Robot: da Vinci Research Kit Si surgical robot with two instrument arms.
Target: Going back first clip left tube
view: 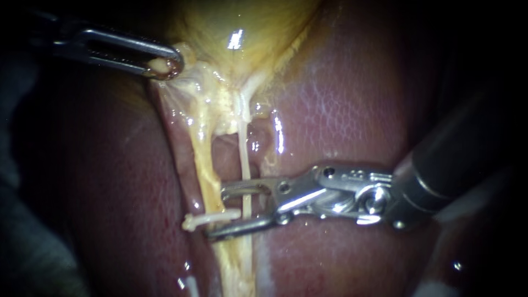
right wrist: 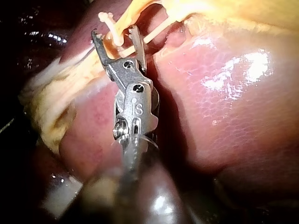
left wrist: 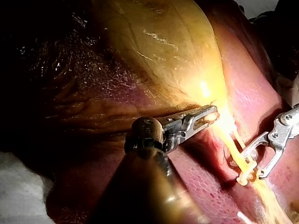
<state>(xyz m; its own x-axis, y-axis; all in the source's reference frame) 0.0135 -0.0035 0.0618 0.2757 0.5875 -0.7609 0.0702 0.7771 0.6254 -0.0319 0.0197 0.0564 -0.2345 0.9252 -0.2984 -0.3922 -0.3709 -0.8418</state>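
Observation:
A white clip point(view: 212, 218) sits across the yellowish left tube point(view: 204, 165). My right instrument point(view: 217, 213) comes in from the right with its jaws open, one on each side of the clip. Both jaws also span the thin pale right tube point(view: 245, 165). In the right wrist view the open jaws of the right instrument point(right wrist: 114, 32) flank the clip point(right wrist: 110, 21). My left instrument point(view: 164, 66) is shut on tissue at the lower end of the yellow gallbladder point(view: 242, 27) and holds it up. The left wrist view shows the left instrument point(left wrist: 208, 114) and the clip point(left wrist: 246, 175).
Reddish-pink liver point(view: 357, 110) lies on both sides of the tubes, wet and glistening. The right instrument's dark shaft point(view: 456, 159) crosses the liver at the right. White gauze point(left wrist: 18, 186) lies at the edge in the left wrist view.

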